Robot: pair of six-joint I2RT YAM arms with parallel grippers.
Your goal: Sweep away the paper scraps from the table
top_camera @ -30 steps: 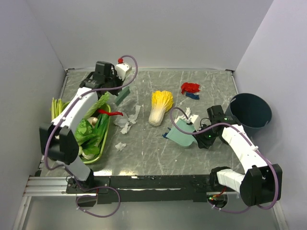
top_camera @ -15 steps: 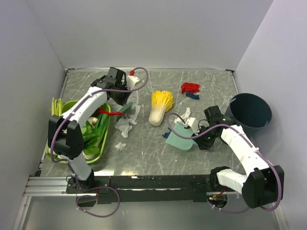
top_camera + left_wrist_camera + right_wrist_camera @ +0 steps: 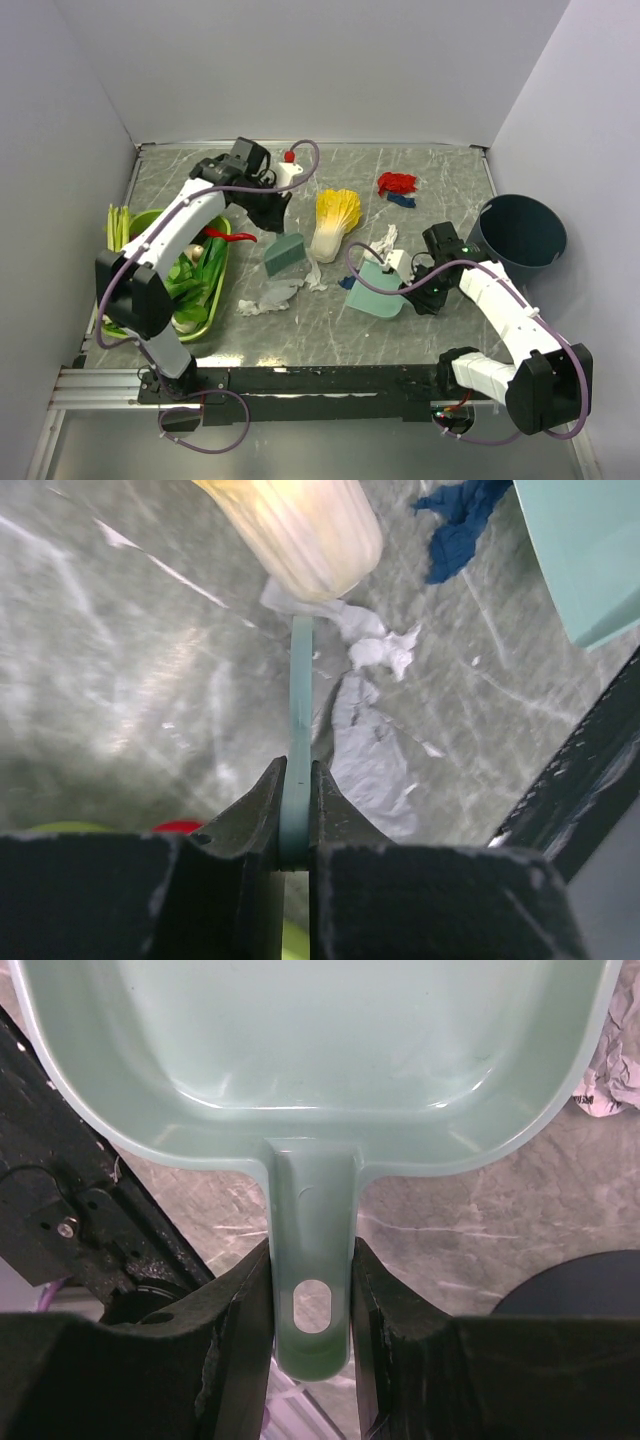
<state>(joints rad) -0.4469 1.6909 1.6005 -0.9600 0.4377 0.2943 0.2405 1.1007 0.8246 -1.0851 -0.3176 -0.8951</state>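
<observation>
My left gripper [image 3: 273,212] is shut on a flat teal scraper [image 3: 285,253], which stands on the table [image 3: 450,165] just left of the cabbage's stem end. In the left wrist view the scraper [image 3: 300,710] shows edge-on between my closed jaws [image 3: 297,772], with white paper scraps [image 3: 372,765] right of it and a dark blue scrap [image 3: 458,530] farther off. My right gripper [image 3: 420,291] is shut on the handle [image 3: 312,1250] of a pale green dustpan [image 3: 378,292], empty inside [image 3: 310,1050]. White scraps [image 3: 270,297] lie front of the scraper. Red scraps [image 3: 397,182] and a blue one [image 3: 402,200] lie at the back right.
A yellow-white napa cabbage [image 3: 335,220] lies mid-table. A green vegetable tray [image 3: 222,270] sits at the left with a red chili [image 3: 230,236] on its edge. A dark blue bin [image 3: 522,230] stands at the right. A white scrap [image 3: 385,240] lies behind the dustpan.
My left arm has swung the scraper from the back left toward the front right, dragging white scraps along. The dustpan has barely moved.
</observation>
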